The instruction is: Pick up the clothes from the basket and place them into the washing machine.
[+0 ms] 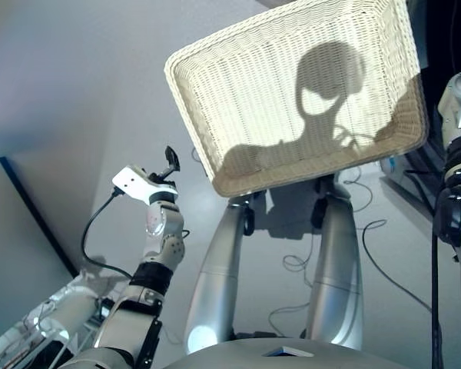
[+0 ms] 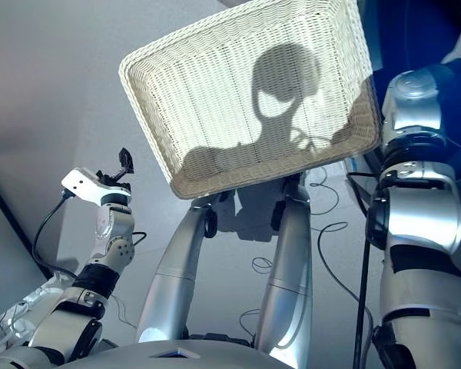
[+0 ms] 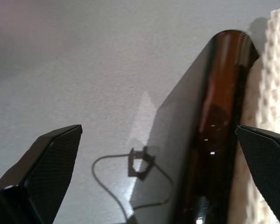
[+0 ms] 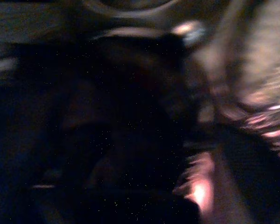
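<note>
The basket point(image 1: 292, 92) looks empty, no clothes showing in it, which is likely why the left gripper point(image 3: 158, 154) hangs off its near-left corner with jaws spread wide on nothing, while the right gripper's jaws cannot be told from these views.

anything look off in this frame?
Nothing spilled or damaged. The basket holds no clothes. The left hand is open and holds nothing, beside the basket's rim. The right hand is out of the head views.
</note>
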`<state>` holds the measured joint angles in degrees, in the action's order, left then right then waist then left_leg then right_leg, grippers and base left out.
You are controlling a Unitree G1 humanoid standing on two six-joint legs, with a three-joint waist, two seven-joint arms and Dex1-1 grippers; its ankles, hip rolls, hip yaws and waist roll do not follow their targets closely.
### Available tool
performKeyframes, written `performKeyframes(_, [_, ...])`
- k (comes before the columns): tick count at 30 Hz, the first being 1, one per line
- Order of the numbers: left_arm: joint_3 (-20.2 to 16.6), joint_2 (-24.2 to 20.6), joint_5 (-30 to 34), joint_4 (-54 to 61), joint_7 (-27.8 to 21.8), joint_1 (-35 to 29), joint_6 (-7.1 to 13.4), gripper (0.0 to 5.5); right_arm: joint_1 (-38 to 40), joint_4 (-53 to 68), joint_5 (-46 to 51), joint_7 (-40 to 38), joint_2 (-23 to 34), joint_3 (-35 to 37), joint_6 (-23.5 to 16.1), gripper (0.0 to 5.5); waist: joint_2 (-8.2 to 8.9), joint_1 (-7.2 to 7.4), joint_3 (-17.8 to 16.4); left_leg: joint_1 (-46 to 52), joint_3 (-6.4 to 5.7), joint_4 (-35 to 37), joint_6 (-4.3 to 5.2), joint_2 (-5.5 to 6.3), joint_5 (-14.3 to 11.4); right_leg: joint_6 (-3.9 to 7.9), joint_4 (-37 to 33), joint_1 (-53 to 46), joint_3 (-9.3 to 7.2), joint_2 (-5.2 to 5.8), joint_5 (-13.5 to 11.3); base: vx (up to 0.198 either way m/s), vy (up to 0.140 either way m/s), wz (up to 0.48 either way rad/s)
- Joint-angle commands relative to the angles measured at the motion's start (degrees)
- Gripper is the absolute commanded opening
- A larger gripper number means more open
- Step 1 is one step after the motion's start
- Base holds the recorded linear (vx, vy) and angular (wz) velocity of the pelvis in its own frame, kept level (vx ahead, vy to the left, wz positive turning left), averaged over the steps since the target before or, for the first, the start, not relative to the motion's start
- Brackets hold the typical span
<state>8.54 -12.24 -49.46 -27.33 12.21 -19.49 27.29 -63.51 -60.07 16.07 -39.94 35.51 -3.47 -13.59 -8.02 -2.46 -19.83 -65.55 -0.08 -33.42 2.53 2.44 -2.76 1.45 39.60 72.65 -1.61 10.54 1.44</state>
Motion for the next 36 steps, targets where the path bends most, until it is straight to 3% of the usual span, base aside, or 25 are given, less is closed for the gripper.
performKeyframes(1, [-4.4,-3.7,-1.4,0.2,-2.7,2.8,1.8,5.50,1.2,0.2,7.6,12.5,-1.1,-5.2,-7.0,5.50,0.84,1.37,1.2,1.6,-2.66,-4.1,0.14,-0.50,-3.1,4.51,-1.0,-1.8,0.40,-0.21,-5.4,0.000,0.000,0.000])
performKeyframes(6, [-5.3,-3.2,-1.5,-2.0,-4.5,2.1,1.8,5.50,2.9,-0.3,11.0,21.4,-6.9,-8.7,-8.0,5.50,1.75,1.04,0.9,3.8,-2.66,-2.7,0.54,-0.92,-2.5,4.47,-3.1,-4.9,-0.34,-0.03,-6.1,0.000,0.000,0.000])
performKeyframes(14, [-3.5,-2.8,3.7,-10.3,-6.2,0.2,0.5,5.50,7.2,0.2,9.7,27.0,-11.8,-11.9,-7.3,5.50,3.20,0.53,0.4,10.1,-2.87,2.3,0.80,-1.36,-1.4,4.48,-7.7,-11.7,-1.66,0.38,-6.4,-0.017,0.001,-0.002])
performKeyframes(15, [-3.4,-2.6,4.2,-11.6,-6.4,-0.1,0.5,5.50,8.1,0.2,9.9,27.2,-12.6,-11.7,-7.3,5.50,3.63,0.80,0.4,10.5,-2.51,3.7,0.62,-1.20,0.5,4.11,-9.7,-12.4,-2.07,0.82,-8.3,-0.129,-0.001,0.010])
performKeyframes(24, [-1.9,-0.5,11.8,-21.4,-7.5,1.0,-0.6,5.50,24.2,2.1,10.9,31.1,-20.4,-11.0,-7.3,5.50,6.36,1.47,2.1,23.6,-1.94,11.7,1.24,-2.54,1.5,4.64,-19.3,-25.7,-4.48,0.55,-9.2,-0.015,0.001,0.003])
performKeyframes(28, [-0.5,0.6,18.5,-26.3,-7.0,2.0,-1.7,5.50,31.7,1.8,9.3,32.1,-22.6,-11.4,-6.6,5.50,7.68,1.76,2.4,30.1,-1.23,13.7,1.49,-3.21,1.5,4.79,-21.4,-32.4,-5.65,0.57,-9.1,0.000,0.000,0.000])
performKeyframes(36, [-1.1,1.5,26.4,-34.0,-8.0,7.0,-3.8,5.50,44.2,-3.9,5.6,34.9,-23.8,-9.8,-3.9,5.50,9.75,2.38,5.2,43.1,0.24,17.3,1.53,-3.87,0.8,5.11,-25.1,-45.8,-7.05,0.16,-8.3,0.022,0.011,-0.026])
